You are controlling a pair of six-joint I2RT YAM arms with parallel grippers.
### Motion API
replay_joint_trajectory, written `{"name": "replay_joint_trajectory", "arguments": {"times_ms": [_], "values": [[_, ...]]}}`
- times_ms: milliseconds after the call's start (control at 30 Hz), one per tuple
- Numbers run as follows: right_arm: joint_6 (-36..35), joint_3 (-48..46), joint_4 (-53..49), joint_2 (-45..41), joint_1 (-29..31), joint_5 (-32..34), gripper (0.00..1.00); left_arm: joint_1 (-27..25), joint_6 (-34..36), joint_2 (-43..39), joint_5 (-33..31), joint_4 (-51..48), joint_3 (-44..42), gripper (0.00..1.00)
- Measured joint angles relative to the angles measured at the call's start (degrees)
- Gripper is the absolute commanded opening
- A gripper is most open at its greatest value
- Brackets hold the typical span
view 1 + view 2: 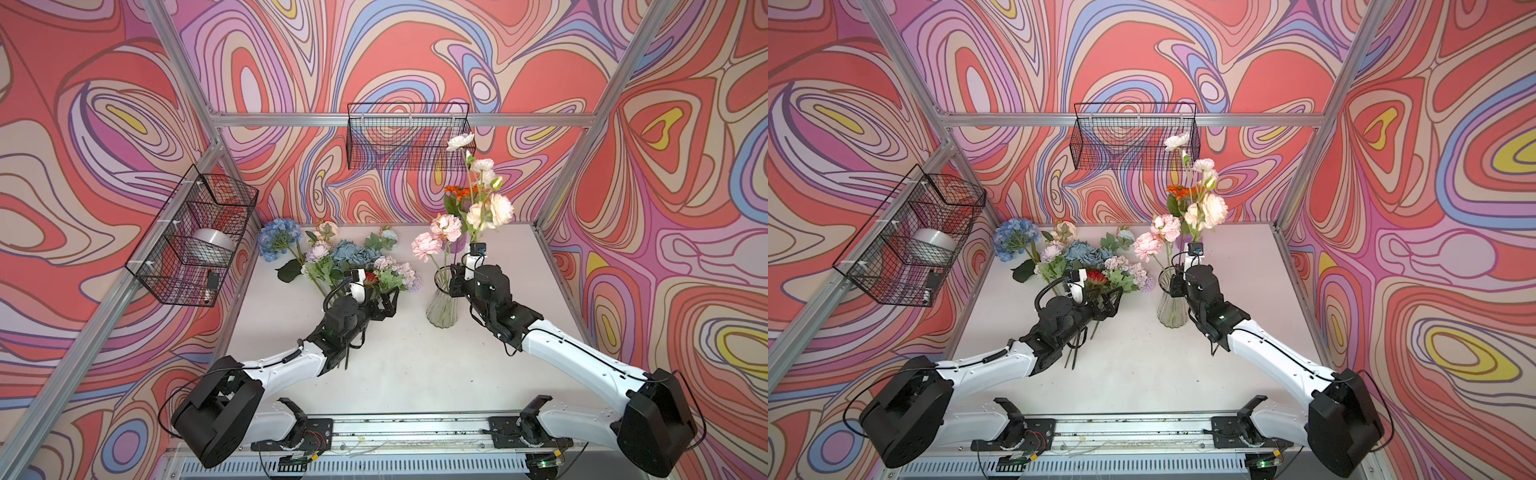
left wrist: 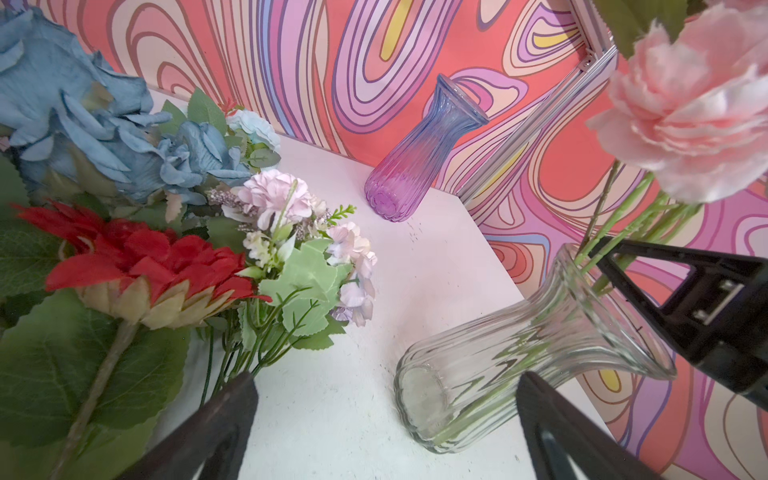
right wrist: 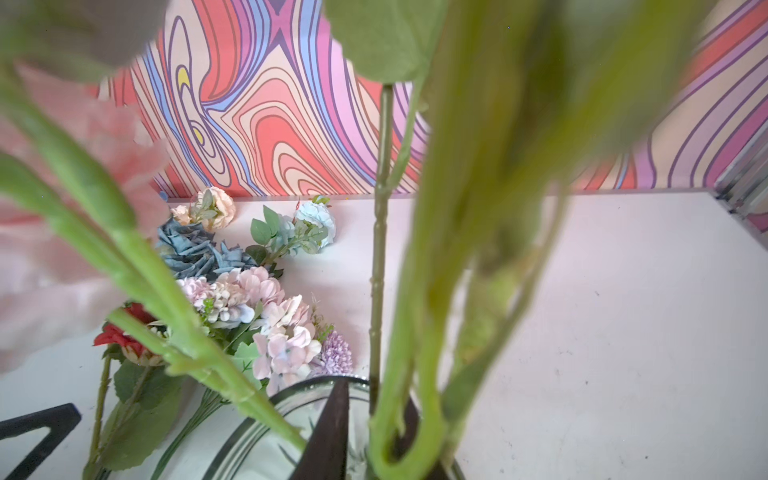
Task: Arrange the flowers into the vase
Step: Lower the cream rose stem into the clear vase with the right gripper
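The clear ribbed vase [image 1: 441, 309] [image 1: 1172, 309] stands right of centre on the white table. Pink flowers [image 1: 444, 227] and a tall peach and white spray [image 1: 487, 210] stand in it. My right gripper [image 1: 455, 277] [image 3: 374, 415] is at the vase's mouth [image 3: 249, 424], jaws a little apart around the green stems [image 3: 399, 365], with a gap beside one finger. The other flowers [image 1: 345, 262] [image 1: 1084, 262] lie heaped at the back left, among them a red bloom [image 2: 137, 257]. My left gripper [image 1: 390, 299] [image 2: 384, 415] hovers wide open over the heap's edge, bare table between its fingers.
An empty purple-blue vase [image 2: 424, 153] stands near the back wall behind the clear one. A wire basket [image 1: 409, 137] hangs on the back wall. Another basket [image 1: 195, 237] on the left wall holds a silver roll [image 1: 214, 245]. Aluminium frame posts edge the table.
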Motion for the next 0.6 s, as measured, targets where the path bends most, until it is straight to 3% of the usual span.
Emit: {"name": "replay_joint_trajectory", "arguments": {"times_ms": [233, 600], "values": [[0.57, 0.98, -5.84, -2.25, 0.00, -2.56, 0.51, 1.49, 0.00, -1.55, -1.36, -1.55, 0.00, 1.00], [1.20, 2.99, -17.07, -6.80, 0.00, -5.38, 0.66, 7.41, -1.75, -6.14, -1.79, -3.39, -0.76, 1.00]]}}
